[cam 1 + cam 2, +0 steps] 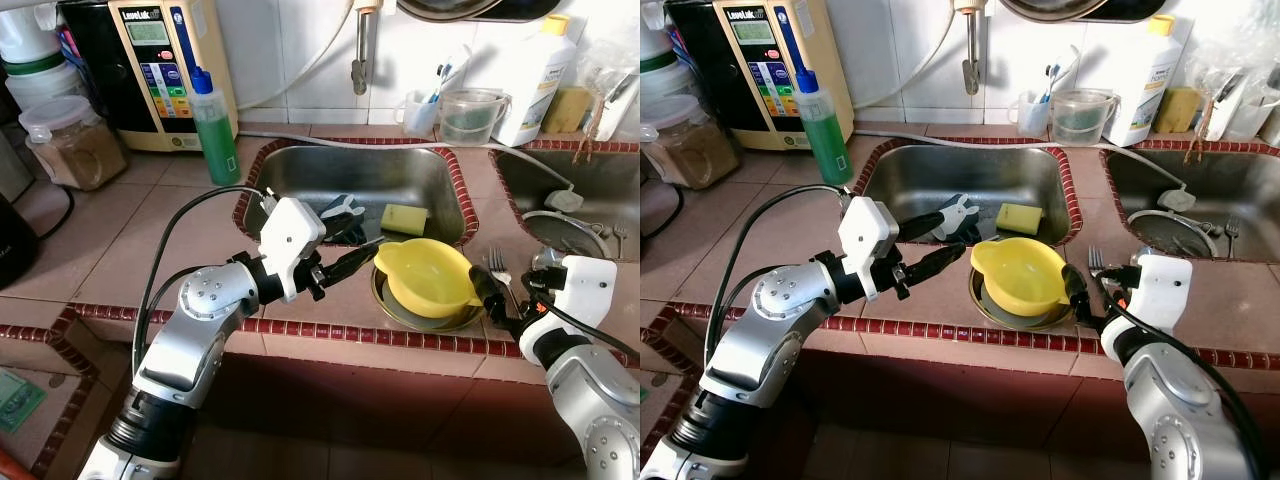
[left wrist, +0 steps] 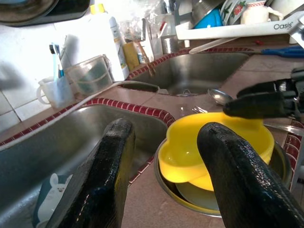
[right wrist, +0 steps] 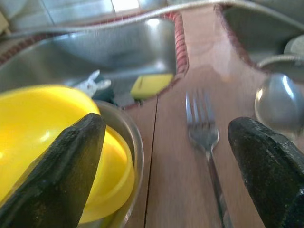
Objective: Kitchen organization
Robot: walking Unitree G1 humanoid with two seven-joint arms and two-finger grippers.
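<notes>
Early in the job, by our read. The yellow bowl (image 1: 428, 277) sits tilted in a metal dish (image 1: 1025, 305) at the front edge of the surface, just in front of the sink (image 1: 300, 180); nothing looks put away yet.

Our left gripper (image 1: 352, 248) has its fingers spread and holds nothing. It hangs over the front rim of the sink, tips aimed at the bowl and near its rim.

Our right gripper (image 3: 166, 142) is wide open and empty too, one finger (image 1: 484, 288) close against the bowl's right side; we can't tell if it touches.

Still loose: the fork (image 3: 205, 137) and a spoon (image 3: 278, 102) on the surface just beside the bowl, a yellow sponge (image 1: 404, 218) and a cloth (image 1: 958, 218) in the sink.

We judge the bowl is the current target, grasp not yet made.
</notes>
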